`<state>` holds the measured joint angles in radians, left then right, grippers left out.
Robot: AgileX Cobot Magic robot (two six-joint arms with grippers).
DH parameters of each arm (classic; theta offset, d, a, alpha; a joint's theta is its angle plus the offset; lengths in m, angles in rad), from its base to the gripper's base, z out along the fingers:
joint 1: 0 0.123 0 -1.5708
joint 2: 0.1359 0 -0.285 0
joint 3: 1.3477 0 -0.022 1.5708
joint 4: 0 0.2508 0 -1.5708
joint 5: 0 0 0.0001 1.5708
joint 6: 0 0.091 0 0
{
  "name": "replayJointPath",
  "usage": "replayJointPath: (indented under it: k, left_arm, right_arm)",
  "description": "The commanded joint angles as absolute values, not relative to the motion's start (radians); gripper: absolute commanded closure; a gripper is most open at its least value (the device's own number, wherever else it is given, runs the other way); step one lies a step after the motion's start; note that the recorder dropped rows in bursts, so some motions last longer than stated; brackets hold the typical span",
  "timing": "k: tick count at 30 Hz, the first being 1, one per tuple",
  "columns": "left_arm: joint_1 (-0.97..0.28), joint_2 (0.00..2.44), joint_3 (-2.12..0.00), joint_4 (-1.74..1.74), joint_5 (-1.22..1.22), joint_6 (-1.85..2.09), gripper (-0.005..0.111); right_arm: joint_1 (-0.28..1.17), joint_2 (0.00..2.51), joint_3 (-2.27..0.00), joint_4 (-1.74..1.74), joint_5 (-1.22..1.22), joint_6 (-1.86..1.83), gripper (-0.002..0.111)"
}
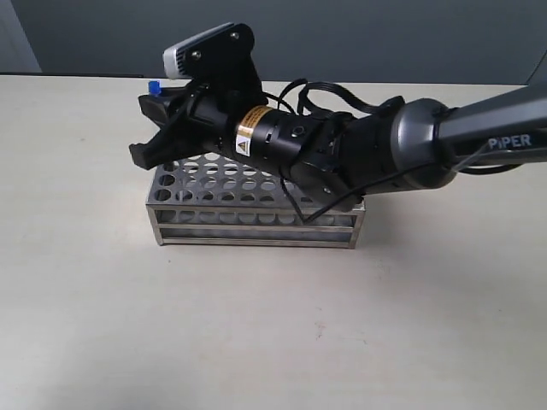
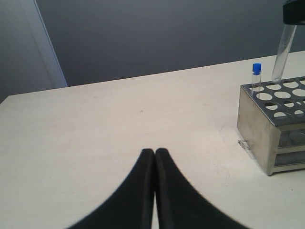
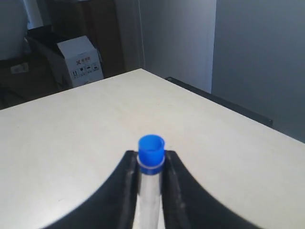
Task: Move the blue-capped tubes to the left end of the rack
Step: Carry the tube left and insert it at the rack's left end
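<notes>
Over the rack, right end effector clamps a blue-capped tube, seemingly tilted; left end effector closed.

You can read "PiPER" in white on the grey metal arm segment, up and right of the shiny steel test-tube rack. Above the rack, the black cylindrical wrist carries an orange-and-white sticker with a black warning triangle; its print is too small. The white cardboard box shows an X-shaped mark and small handling symbols, wording illegible.
</notes>
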<state>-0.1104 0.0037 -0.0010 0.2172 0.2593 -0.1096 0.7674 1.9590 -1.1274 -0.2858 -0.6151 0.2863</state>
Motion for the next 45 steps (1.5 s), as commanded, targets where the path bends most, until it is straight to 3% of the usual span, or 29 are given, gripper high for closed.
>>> replayJointPath:
  k: [1,41,45]
  left_arm:
    - [-0.110,0.000,0.000,0.222,0.257,-0.113,0.106]
    - [-0.110,0.000,0.000,0.222,0.257,-0.113,0.106]
    - [-0.110,0.000,0.000,0.222,0.257,-0.113,0.106]
  right_arm:
    - [0.768,2.001,-1.162,-0.316,-0.592,0.282,0.108]
    - [0.768,2.158,-1.182,-0.246,-0.501,0.217,0.108]
    - [0.768,2.158,-1.182,-0.212,-0.496,0.210,0.099]
